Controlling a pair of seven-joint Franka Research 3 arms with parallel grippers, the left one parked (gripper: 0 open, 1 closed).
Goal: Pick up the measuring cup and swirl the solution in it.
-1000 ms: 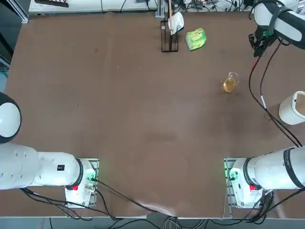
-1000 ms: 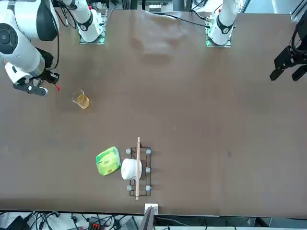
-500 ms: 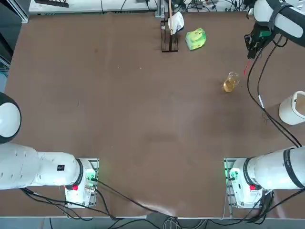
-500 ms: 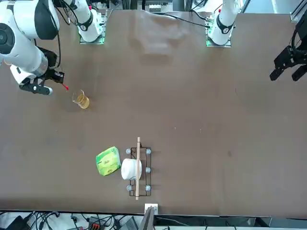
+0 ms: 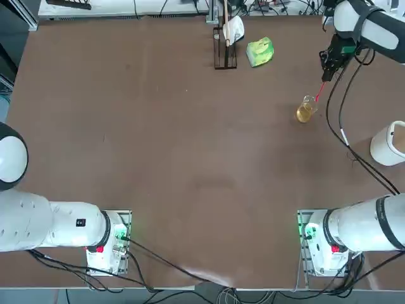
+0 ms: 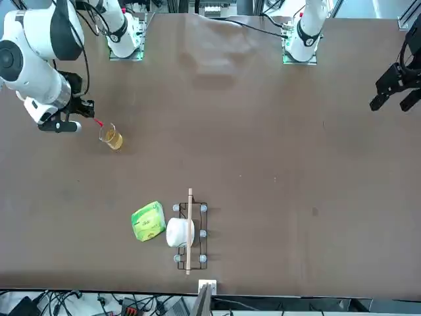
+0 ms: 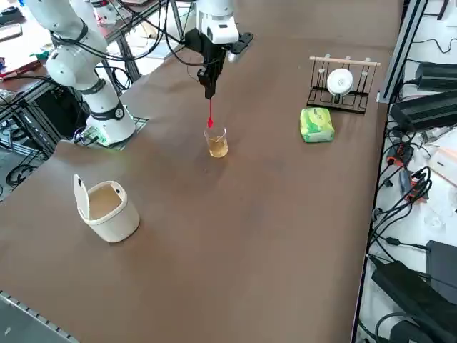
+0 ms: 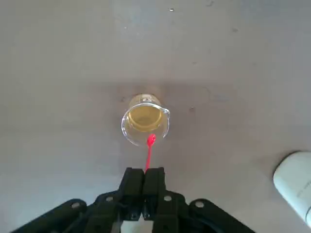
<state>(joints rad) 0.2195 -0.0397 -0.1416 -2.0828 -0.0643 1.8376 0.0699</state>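
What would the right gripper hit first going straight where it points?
Probably the glass cup: the red stirrer held in the right gripper already points at its rim, though exact depth is unclear.

Looking down at the table (image 5: pixel 177 158) from overhead, back from across, diagonally from the right; close from the wrist, sharing the cup (image 5: pixel 304 113) with overhead.

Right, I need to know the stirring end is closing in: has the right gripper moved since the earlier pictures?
Yes. In the top view, the right gripper has moved left, nearer the cup.
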